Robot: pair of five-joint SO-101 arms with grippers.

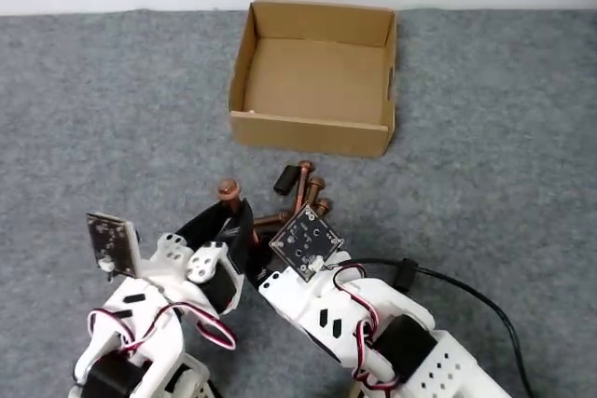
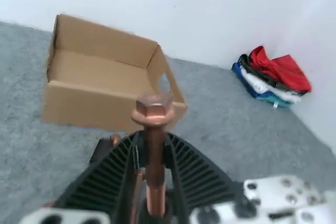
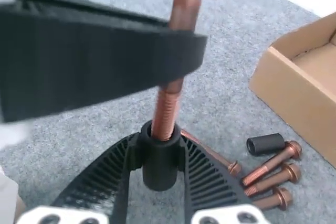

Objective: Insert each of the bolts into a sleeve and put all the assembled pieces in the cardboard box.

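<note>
The left fingers (image 2: 113, 174) are clamping tight on the shank of a copper bolt (image 2: 154, 111), which is standing upright with its head on top. The right fingers (image 3: 205, 182) are gripping a black sleeve (image 3: 159, 163) just below it. The threaded end of the bolt is entering the mouth of the sleeve, as the right wrist view is showing. How deep it is sitting inside, I cannot tell. I am judging that the insertion is underway, and it is asking for good alignment. The bolt and the bore should be lying on one line, with the left arm pushing straight down slowly and the right arm holding the sleeve steady. If the bolt is tilting, the thread may be catching on the rim. Several loose bolts (image 3: 273, 174) and a spare sleeve (image 3: 265, 144) are lying on the grey table (image 1: 504, 137), near the cardboard box (image 1: 312, 81), and no assembled piece is lying in it yet.
</note>
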